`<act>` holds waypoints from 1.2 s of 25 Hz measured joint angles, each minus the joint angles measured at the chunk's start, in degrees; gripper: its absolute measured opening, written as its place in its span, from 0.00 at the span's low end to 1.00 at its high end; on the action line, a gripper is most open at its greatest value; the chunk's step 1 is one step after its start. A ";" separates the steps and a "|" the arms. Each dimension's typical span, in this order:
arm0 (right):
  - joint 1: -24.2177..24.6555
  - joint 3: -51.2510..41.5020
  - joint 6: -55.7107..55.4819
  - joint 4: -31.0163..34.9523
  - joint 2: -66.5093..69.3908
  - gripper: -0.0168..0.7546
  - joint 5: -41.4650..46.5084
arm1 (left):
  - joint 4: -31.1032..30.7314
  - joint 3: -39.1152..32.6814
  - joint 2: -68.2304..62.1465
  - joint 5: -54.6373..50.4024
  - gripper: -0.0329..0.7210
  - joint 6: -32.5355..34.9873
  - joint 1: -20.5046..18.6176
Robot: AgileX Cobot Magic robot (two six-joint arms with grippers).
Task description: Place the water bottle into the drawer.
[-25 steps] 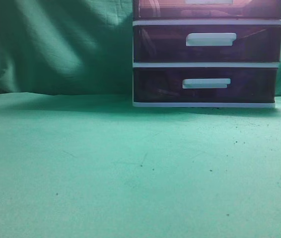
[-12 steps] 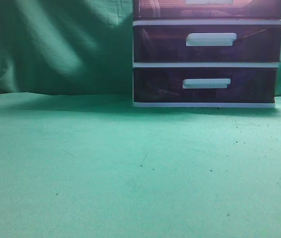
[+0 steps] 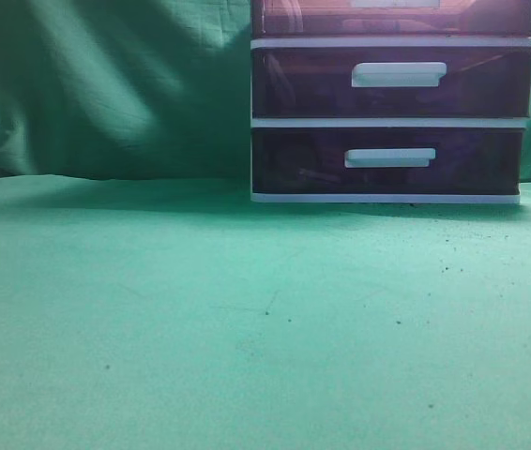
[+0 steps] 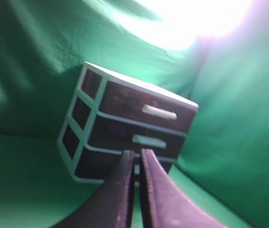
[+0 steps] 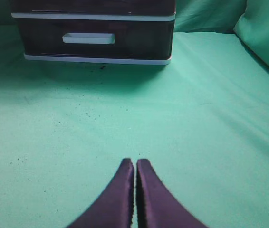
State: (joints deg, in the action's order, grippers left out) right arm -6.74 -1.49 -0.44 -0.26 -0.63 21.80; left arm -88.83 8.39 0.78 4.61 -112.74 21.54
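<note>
The white-framed drawer unit [image 3: 392,122] stands at the back right of the green cloth. Its uppermost, pinker drawer [image 3: 392,17] is only partly in view at the top edge and looks closed. The unit also shows tilted in the left wrist view [image 4: 125,128] and its lowest drawer in the right wrist view [image 5: 94,38]. No water bottle shows in any view. My left gripper [image 4: 136,154] is shut and empty, up in the air facing the unit. My right gripper [image 5: 135,162] is shut and empty, low over the cloth in front of the unit. Neither gripper shows in the exterior view.
Two darker purple drawers [image 3: 387,82] with white bar handles sit below the top one, both closed. A green cloth [image 3: 200,319] covers the table and hangs as a backdrop [image 3: 106,84]. Small dark specks dot the cloth.
</note>
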 joint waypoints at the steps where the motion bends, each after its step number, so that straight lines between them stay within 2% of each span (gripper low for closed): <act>1: 0.00 0.00 0.00 0.00 0.00 0.02 0.00 | 8.88 -0.02 0.00 -2.07 0.04 7.14 0.00; 2: 0.00 0.00 0.00 0.00 0.00 0.02 0.00 | 17.46 -0.12 0.00 -4.32 0.04 16.41 0.00; 5: 0.00 0.00 0.00 0.00 0.00 0.02 0.00 | 48.50 -0.26 0.00 -15.23 0.04 45.86 0.00; 6: 0.00 0.00 0.00 0.00 0.00 0.02 0.00 | 54.85 -0.38 0.00 -19.53 0.04 54.52 0.00; 8: 0.00 0.00 0.00 0.00 0.00 0.02 0.00 | 64.20 -0.62 0.00 -27.58 0.04 65.31 0.00; 10: 0.00 0.00 0.00 0.00 0.00 0.02 0.00 | 67.21 -0.62 0.00 -32.72 0.04 71.35 0.00; 13: 0.00 0.00 0.00 0.00 0.00 0.02 0.00 | 67.54 -1.72 0.00 -34.96 0.04 75.98 0.00; 19: 0.00 0.00 0.00 0.00 0.00 0.02 0.00 | 62.01 -9.63 0.00 -18.77 0.04 77.90 0.00; 22: 0.00 0.00 0.00 0.00 0.00 0.02 0.00 | 63.40 -9.63 0.00 -15.11 0.04 81.80 0.00; 24: 0.00 0.00 0.00 0.00 0.00 0.02 0.00 | 68.66 -9.63 0.00 -15.51 0.04 89.00 0.00; 25: 0.00 0.00 0.00 0.00 0.00 0.02 0.00 | 73.30 -9.63 0.00 -16.89 0.04 93.63 0.00; 28: 0.00 0.00 -0.04 0.00 0.00 0.02 0.00 | 87.50 -9.63 0.00 -22.06 0.04 113.40 0.00; 30: 0.00 0.00 -0.04 0.00 0.00 0.02 0.00 | 92.12 -9.63 0.00 -24.21 0.04 119.85 0.00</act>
State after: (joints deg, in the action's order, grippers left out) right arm -6.74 -1.49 -0.49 -0.26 -0.63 21.80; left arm 3.29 -1.24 0.78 -19.61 7.11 21.54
